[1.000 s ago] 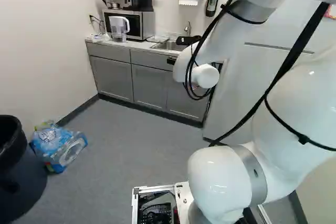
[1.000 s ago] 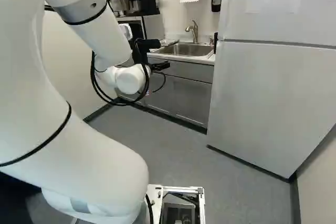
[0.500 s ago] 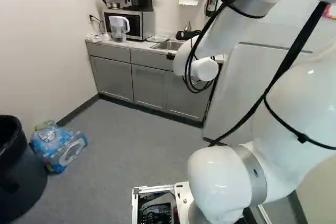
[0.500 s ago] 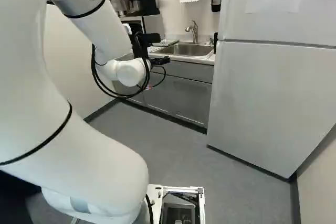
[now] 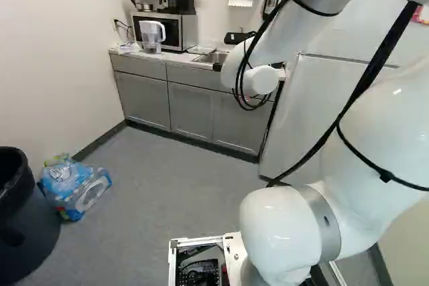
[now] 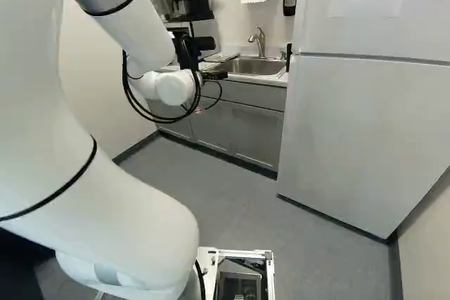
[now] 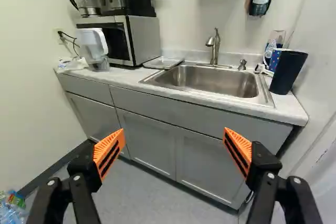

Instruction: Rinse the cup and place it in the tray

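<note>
In the right base view my gripper (image 6: 215, 75) shows as a black part beyond the white wrist, level with the counter front. In the wrist view the gripper (image 7: 174, 134) is open, nothing between its orange pads, facing the cabinets below the sink. A dark cup (image 7: 287, 72) stands on the counter right of the steel sink (image 7: 210, 80), with a clear glass (image 7: 277, 37) and a blue dotted item behind it. Left of the sink, beside the microwave, lies a shallow tray (image 7: 164, 62). The faucet (image 7: 214, 45) rises behind the basin.
A water pitcher (image 5: 152, 35) and the microwave (image 5: 177, 30) stand on the counter's left part, coffee makers on top. The fridge (image 6: 358, 131) flanks the counter's right end. Bottled water (image 5: 74, 189) and a black bin (image 5: 23, 212) are on the floor at left.
The wrist and gripper have risen somewhat against the cabinets, and the black part at the wrist has tipped upward. The base has not moved, and the pitcher and other counter items stay put.
</note>
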